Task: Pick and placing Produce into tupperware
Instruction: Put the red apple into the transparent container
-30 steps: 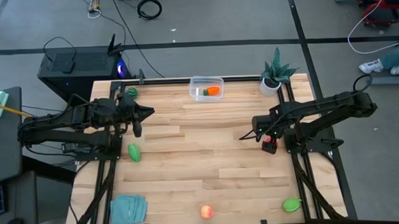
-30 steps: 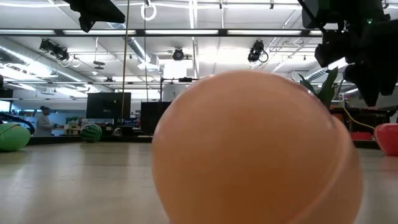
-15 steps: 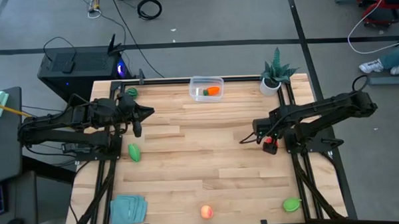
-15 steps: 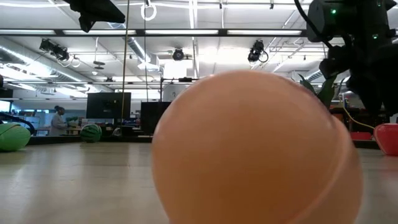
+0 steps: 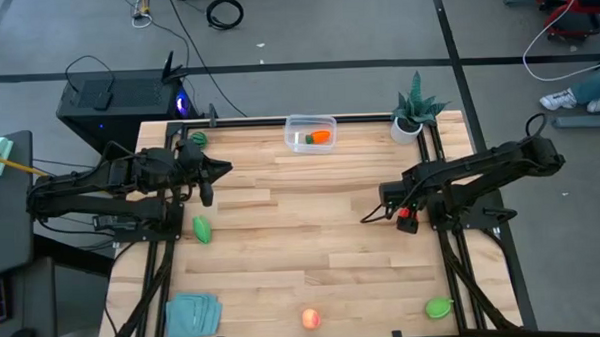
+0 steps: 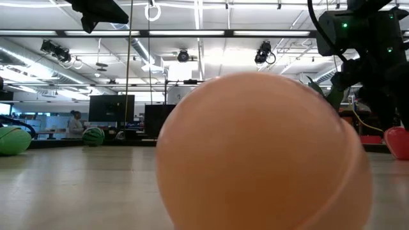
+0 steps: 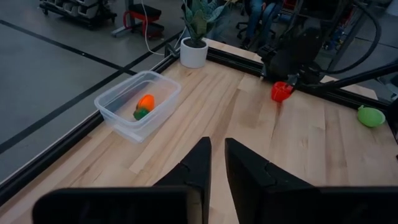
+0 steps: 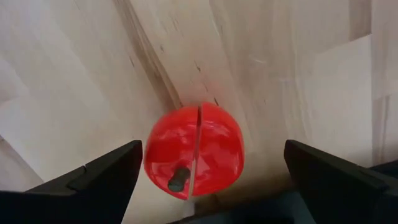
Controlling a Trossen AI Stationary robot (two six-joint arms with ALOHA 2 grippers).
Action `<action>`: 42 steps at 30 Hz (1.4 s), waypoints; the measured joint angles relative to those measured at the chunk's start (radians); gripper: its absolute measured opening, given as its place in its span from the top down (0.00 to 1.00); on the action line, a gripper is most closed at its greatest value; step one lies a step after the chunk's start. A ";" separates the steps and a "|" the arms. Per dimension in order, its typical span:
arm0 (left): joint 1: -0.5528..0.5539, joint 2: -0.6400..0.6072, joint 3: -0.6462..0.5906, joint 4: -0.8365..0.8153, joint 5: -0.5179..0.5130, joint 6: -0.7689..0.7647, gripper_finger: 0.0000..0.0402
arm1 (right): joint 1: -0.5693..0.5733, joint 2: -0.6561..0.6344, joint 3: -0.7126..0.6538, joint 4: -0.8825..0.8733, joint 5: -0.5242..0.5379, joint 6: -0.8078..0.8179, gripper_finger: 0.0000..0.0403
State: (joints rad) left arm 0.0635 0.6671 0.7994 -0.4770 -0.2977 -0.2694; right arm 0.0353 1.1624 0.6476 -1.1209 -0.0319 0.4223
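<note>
Red plastic marks the piece in hand: a red fruit [image 8: 194,149], split by a seam and stemmed, lies on the wooden table [image 5: 302,238] at about three o'clock from the table's centre. The right gripper [image 8: 205,168] hangs over it with both fingers spread wide, one to each side, neither touching; nothing is held. The clear box [image 5: 310,132] sits at twelve o'clock against the far edge, with the carrot [image 5: 321,137] already inside. Other produce remains out: a green piece [image 5: 201,229] at nine o'clock, another green piece [image 5: 439,308] at five, a peach-coloured piece [image 5: 309,317] at six, and a dark green one [image 5: 197,138] at eleven. The left gripper [image 7: 214,163] waits at ten o'clock, fingers nearly together, empty.

Judgement: the step is the grasp. The fingers should descend evenly, centred on the widest part, closing across the round body rather than the stem, lest it roll.

The right wrist view alone shows the seam and finger spacing. The high view alone gives the layout. The low view is largely blocked by the peach-coloured piece.
</note>
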 joint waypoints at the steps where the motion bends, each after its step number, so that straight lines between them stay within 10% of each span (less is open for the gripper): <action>1: 0.000 0.000 0.000 0.000 0.000 0.000 0.87 | 0.000 0.001 0.000 0.006 -0.003 -0.004 0.01; 42: 0.000 0.000 0.000 0.001 0.000 0.000 0.87 | 0.000 0.144 -0.081 0.177 -0.095 -0.006 0.01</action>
State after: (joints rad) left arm 0.0635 0.6670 0.7994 -0.4765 -0.2977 -0.2694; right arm 0.0353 1.3064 0.5663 -0.9440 -0.1265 0.4160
